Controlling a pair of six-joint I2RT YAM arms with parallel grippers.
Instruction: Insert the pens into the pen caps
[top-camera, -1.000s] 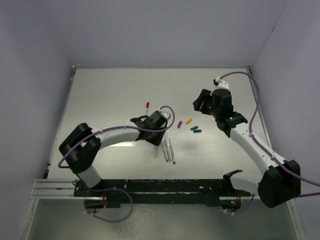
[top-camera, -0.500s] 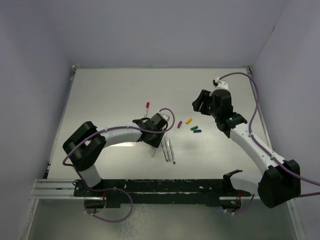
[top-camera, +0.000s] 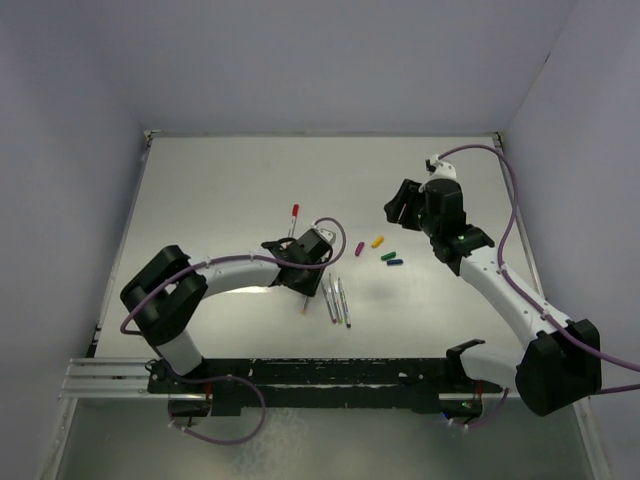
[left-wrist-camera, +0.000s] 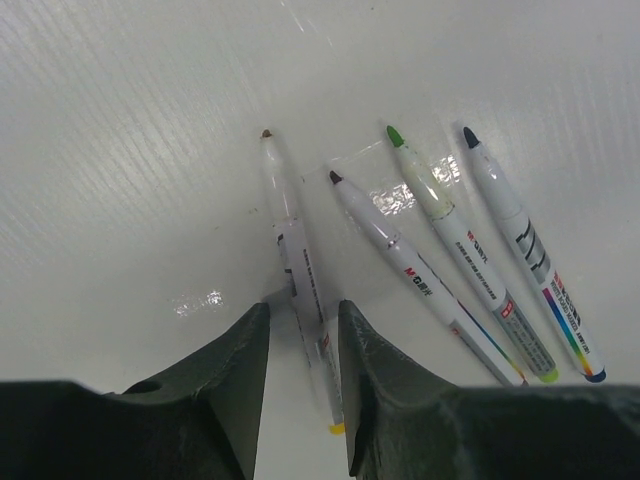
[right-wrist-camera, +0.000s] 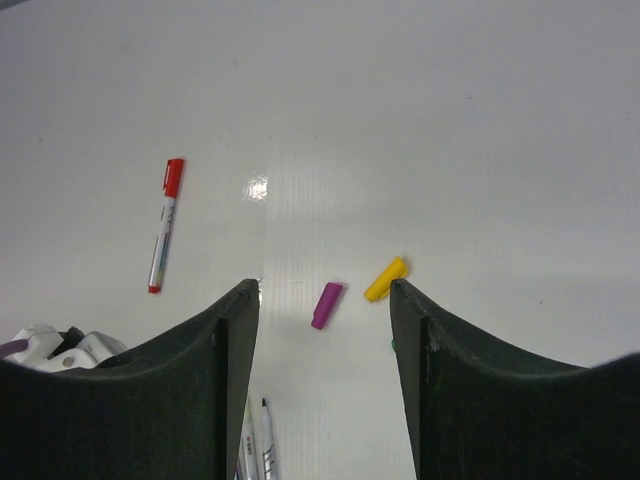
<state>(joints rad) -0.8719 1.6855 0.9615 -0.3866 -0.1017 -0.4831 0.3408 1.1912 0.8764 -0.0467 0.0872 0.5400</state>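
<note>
The worktop (left-wrist-camera: 150, 120) is a white, finely ribbed sheet with a soft sheen and small glare patches. The pens (left-wrist-camera: 440, 212) have smooth, glossy pale plastic barrels with printed labels. The caps (right-wrist-camera: 327, 304) are smooth coloured plastic. The left hand (left-wrist-camera: 300, 320) and right hand (right-wrist-camera: 322, 288) are matt dark plastic, faintly grainy. The arm shells (top-camera: 235, 268) are glossy white plastic; the rail (top-camera: 100, 377) is bare metal.

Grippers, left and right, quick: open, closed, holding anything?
Left gripper: open, astride the slim grey-white marker pen with the yellow end, not clamped.
Right gripper: open, holding nothing.
</note>
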